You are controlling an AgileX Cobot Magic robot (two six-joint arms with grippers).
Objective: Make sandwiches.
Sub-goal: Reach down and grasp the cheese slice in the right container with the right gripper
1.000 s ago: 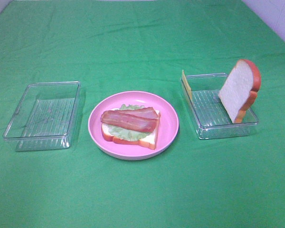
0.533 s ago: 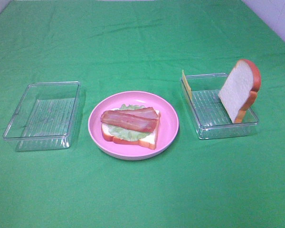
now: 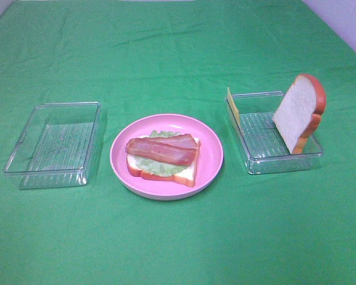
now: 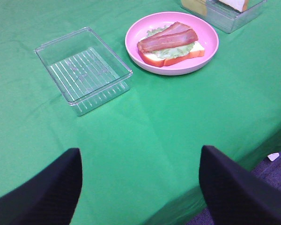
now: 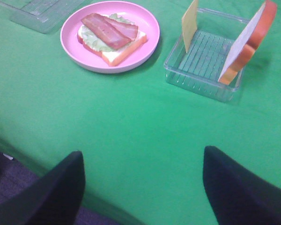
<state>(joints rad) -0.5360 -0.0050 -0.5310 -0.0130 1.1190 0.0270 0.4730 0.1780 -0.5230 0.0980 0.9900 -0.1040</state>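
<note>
In the high view, the half-built sandwich (image 3: 162,155), bread under lettuce and two bacon strips, lies on the pink plate (image 3: 212,155) at frame centre. A clear tray (image 3: 50,176) sits at the left, and a second tray (image 3: 256,164) at the right holds a leaning bread slice (image 3: 296,113) and an upright cheese square (image 3: 232,105). The left wrist view shows the left gripper (image 4: 139,187) spread wide with only green cloth (image 4: 145,140) between its jaws, well apart from the plate. The right wrist view shows the right gripper (image 5: 143,187) equally wide, holding nothing, well apart from the sandwich.
</note>
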